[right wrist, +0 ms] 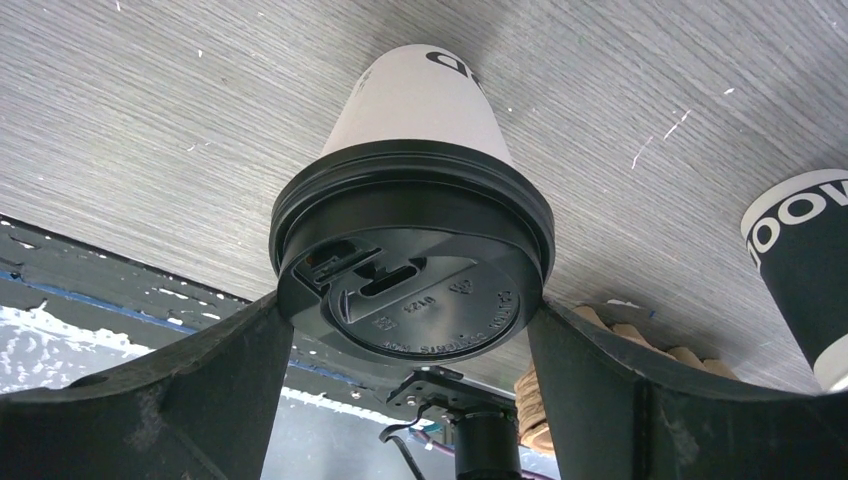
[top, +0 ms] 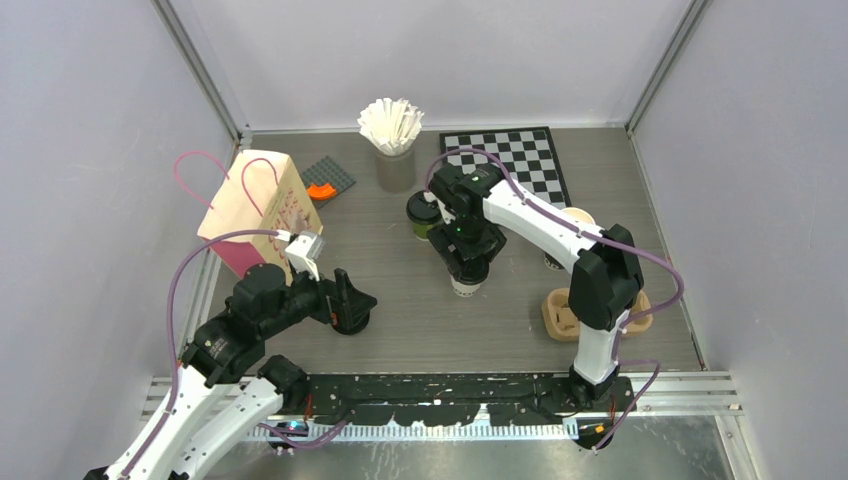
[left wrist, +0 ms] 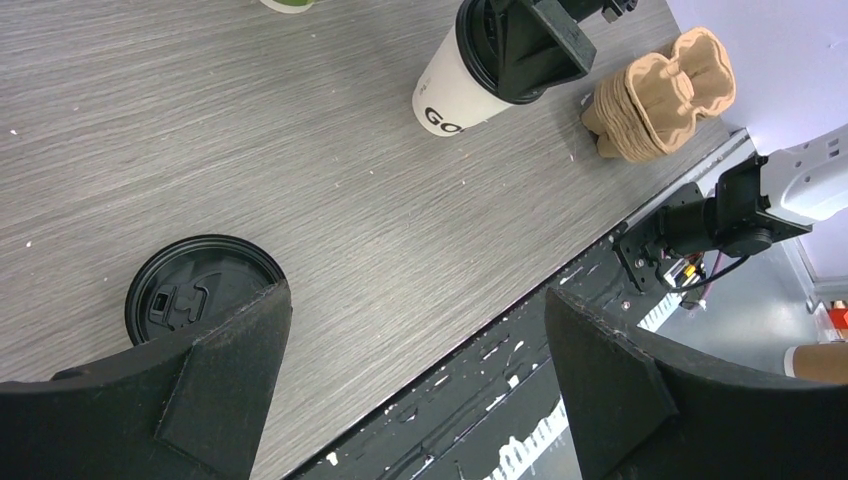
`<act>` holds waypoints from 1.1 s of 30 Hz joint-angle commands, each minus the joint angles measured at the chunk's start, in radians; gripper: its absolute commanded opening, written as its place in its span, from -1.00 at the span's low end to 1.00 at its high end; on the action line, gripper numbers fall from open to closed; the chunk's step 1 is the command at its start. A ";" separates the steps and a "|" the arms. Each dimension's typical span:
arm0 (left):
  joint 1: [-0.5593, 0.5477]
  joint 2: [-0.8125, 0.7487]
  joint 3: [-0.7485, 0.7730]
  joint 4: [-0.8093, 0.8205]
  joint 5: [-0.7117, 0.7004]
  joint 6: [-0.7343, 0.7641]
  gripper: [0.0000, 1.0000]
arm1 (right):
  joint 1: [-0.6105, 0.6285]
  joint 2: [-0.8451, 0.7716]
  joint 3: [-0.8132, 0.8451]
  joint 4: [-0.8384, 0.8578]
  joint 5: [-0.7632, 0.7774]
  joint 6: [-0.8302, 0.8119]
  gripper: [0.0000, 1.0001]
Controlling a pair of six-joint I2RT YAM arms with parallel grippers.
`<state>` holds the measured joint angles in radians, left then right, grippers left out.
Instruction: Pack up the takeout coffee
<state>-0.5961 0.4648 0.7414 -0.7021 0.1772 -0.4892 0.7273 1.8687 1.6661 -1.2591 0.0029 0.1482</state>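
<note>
Mid-tabletop, the right tool (right wrist: 410,312) pinches the likely light, crushable cup (right wrist: 415,100) by its lid (right wrist: 400,195), which could pop off; left tool (left wrist: 415,300) spread.

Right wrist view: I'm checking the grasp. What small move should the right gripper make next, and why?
Probably lift straight up a little: the right gripper appears closed on the black lid of the white cup, which stands on the table.

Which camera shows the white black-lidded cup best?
Right wrist: the white cup fills the frame, lid between the right tool's fingers. Left wrist shows its wall, lid mostly covered. From above, the tool hides all but its base.
</note>
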 commanded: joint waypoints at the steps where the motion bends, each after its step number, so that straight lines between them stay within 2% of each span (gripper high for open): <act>1: -0.003 0.007 0.007 0.010 -0.020 0.010 0.99 | 0.006 -0.010 -0.063 0.082 -0.037 -0.021 0.75; 16: -0.004 0.064 0.019 0.015 0.005 0.008 1.00 | 0.004 -0.055 -0.048 0.099 -0.021 -0.048 0.86; 21: -0.004 0.145 0.007 0.114 0.084 -0.090 0.99 | 0.003 -0.090 -0.084 0.136 -0.047 -0.072 0.87; 33: -0.003 0.329 -0.026 0.329 0.050 -0.339 0.68 | -0.011 -0.161 -0.167 0.187 -0.125 -0.142 0.87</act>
<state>-0.5961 0.7586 0.7357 -0.5220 0.2279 -0.7208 0.7208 1.7535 1.5177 -1.1065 -0.0624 0.0479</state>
